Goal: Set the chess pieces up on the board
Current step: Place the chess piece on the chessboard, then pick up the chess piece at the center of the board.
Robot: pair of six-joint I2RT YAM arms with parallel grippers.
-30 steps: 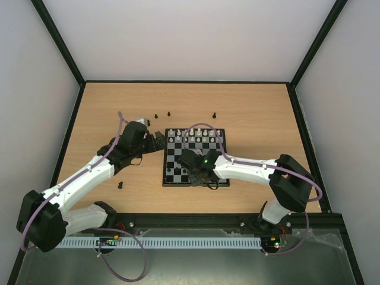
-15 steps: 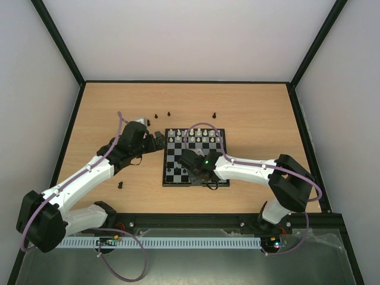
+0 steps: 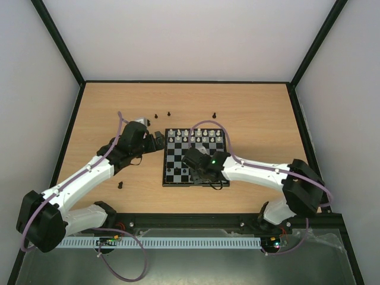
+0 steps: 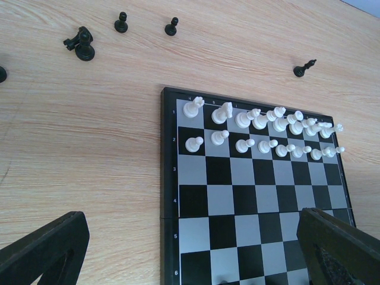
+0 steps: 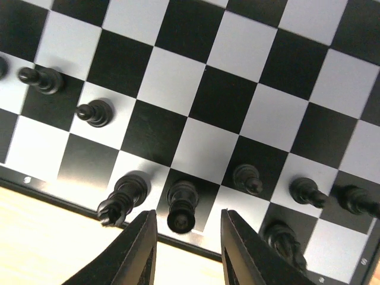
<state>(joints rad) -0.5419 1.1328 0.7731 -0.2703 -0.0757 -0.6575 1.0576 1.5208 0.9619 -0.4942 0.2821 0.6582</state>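
Note:
The board [image 3: 178,155] lies mid-table; two rows of white pieces [image 4: 261,127] fill its far side. My right gripper [image 3: 195,173] is open over the board's near edge. In the right wrist view its fingers [image 5: 139,249] flank a standing black piece [image 5: 181,205] on the board [image 5: 237,47] without touching it. More black pieces [image 5: 95,113] stand on the near two rows. My left gripper [image 3: 159,140] is open and empty at the board's left edge [image 4: 169,196]. Loose black pieces [image 3: 169,113] stand on the table beyond the board.
Other loose black pieces show on the wood: one [image 3: 214,114] behind the board's right part, one [image 3: 120,185] near the left arm, and a pair, one standing and one fallen, in the left wrist view. Black-framed walls [image 3: 77,119] enclose the table.
My right arm's elbow has swung to the right and its gripper has shifted slightly right over the board's near rows. The left arm has not moved.

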